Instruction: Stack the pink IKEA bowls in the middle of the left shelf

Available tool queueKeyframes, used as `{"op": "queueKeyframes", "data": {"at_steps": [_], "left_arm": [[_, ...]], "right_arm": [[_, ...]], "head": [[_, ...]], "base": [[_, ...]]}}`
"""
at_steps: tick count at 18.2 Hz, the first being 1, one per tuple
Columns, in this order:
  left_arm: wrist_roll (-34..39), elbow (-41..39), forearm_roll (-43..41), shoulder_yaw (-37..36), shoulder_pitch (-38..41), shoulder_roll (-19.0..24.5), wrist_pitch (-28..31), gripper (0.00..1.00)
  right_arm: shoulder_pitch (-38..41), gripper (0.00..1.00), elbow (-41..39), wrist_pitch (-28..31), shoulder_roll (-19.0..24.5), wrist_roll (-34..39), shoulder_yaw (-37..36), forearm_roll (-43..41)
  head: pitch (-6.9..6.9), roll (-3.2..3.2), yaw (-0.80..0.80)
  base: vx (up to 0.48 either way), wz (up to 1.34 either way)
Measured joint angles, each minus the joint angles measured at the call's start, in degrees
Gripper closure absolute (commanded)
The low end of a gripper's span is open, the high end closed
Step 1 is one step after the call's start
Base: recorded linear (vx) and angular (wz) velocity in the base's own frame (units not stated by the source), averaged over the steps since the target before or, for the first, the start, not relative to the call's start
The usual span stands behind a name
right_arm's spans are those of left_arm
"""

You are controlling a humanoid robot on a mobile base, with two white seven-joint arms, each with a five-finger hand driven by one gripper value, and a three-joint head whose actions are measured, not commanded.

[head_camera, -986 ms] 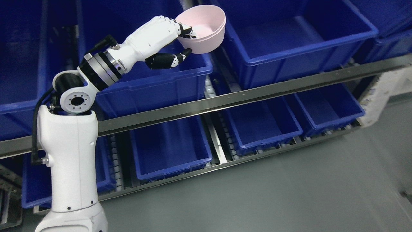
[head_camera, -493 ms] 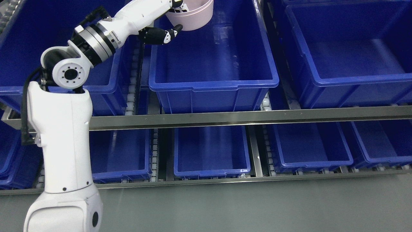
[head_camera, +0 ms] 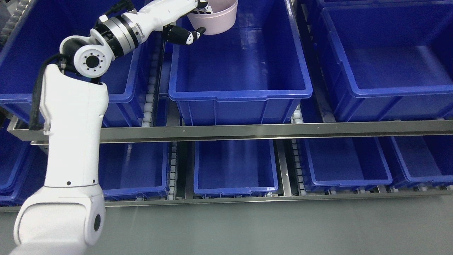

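A pink bowl (head_camera: 216,20) is at the top edge of the head view, held above the far end of the middle blue bin (head_camera: 240,94) on the upper shelf row. My left hand (head_camera: 198,19) is shut on the bowl's near rim, thumb under the outside wall and fingers over the rim. The bowl's top is cut off by the picture's edge. My left arm rises from the lower left and reaches up over the gap between two bins. My right hand does not show.
Blue bins stand left (head_camera: 21,95) and right (head_camera: 389,92) of the middle one. A steel shelf rail (head_camera: 247,131) runs across. Below it is a lower row of smaller blue bins (head_camera: 235,166). Grey floor (head_camera: 283,230) lies in front.
The camera has swung, so the whole picture shifted and the shelf now sits level. My left hand still holds the pink bowl, which now sits over the middle bin's far end.
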Motion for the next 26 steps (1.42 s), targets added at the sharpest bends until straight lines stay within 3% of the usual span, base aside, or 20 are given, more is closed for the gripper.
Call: {"op": "queueKeyframes", "data": {"at_steps": [3,6,9,14,19,26], "left_arm": [[3.7,5.77,-0.11,-1.72,-1.06,0.32,0.11,0.88],[7.85,10.04,-0.14,-2.39,-1.37,0.56,0.49,0.77],[11.67,13.51,-0.14,-1.9,-1.59,0.62,1.72,0.46],[19.14,17.24,0.23,-1.31,-1.78,0.64,2.86,0.03],[21.98,18.63,7.1,2.67,-1.45,-1.02,4.15,0.01],[25.42,10.28,31.5,8.85,4.87,-2.56,24.36,0.0]], "right_arm": [[0.0,0.0,0.0,0.0,0.0,0.0,0.0,0.0],[0.0,0.0,0.0,0.0,0.0,0.0,0.0,0.0],[0.0,0.0,0.0,0.0,0.0,0.0,0.0,0.0],[0.0,0.0,0.0,0.0,0.0,0.0,0.0,0.0],[0.0,0.0,0.0,0.0,0.0,0.0,0.0,0.0],[-0.02,0.0,0.0,0.0,0.0,0.0,0.0,0.0]], "head": [[0.0,0.0,0.0],[0.0,0.0,0.0],[0.0,0.0,0.0],[-0.01,0.0,0.0],[-0.01,0.0,0.0],[-0.01,0.0,0.0]], "base": [[-0.01,-0.07],[-0.003,-0.02],[0.001,0.0],[0.0,0.0],[0.0,0.0],[0.001,0.0]]}}
